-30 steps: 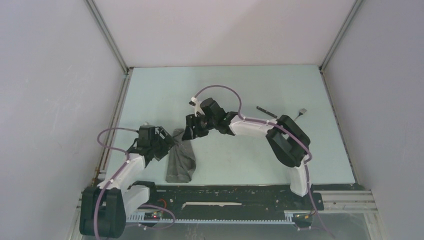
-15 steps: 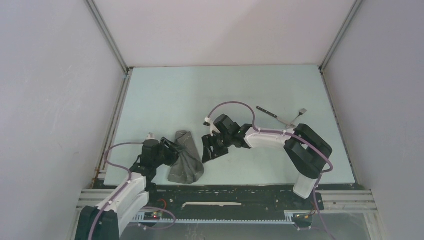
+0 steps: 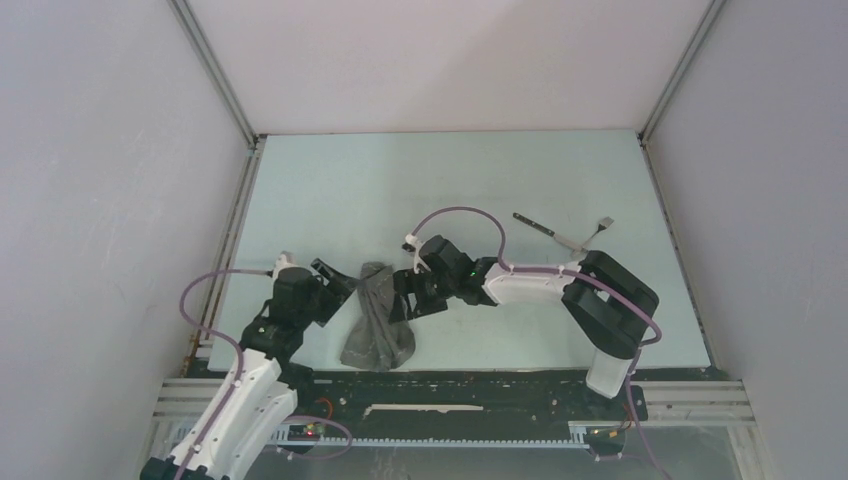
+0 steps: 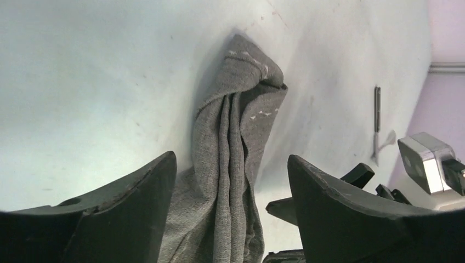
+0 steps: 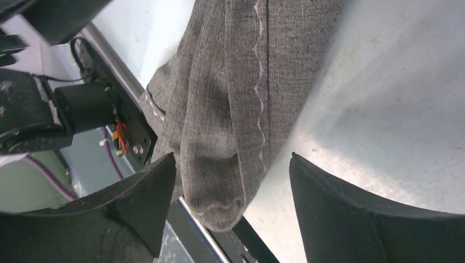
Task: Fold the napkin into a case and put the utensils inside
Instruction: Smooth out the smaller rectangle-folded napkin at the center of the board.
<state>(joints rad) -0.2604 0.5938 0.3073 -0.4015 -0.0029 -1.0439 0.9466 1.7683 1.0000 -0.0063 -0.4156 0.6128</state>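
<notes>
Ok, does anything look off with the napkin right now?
Yes. The napkin is bunched into a rumpled, twisted strip rather than a flat fold. In the right wrist view its near end appears to overhang the front edge of the table onto the black rail.

Napkin (image 3: 377, 318) between left gripper (image 3: 338, 283) and right gripper (image 3: 403, 303); utensils (image 3: 565, 232) behind, rightward.

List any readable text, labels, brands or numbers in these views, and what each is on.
No text can be read in any view.
Napkin: only pale stitching, no print.
Knife and fork: no marks visible at this size.
Small board on the front rail: too small to read.
</notes>
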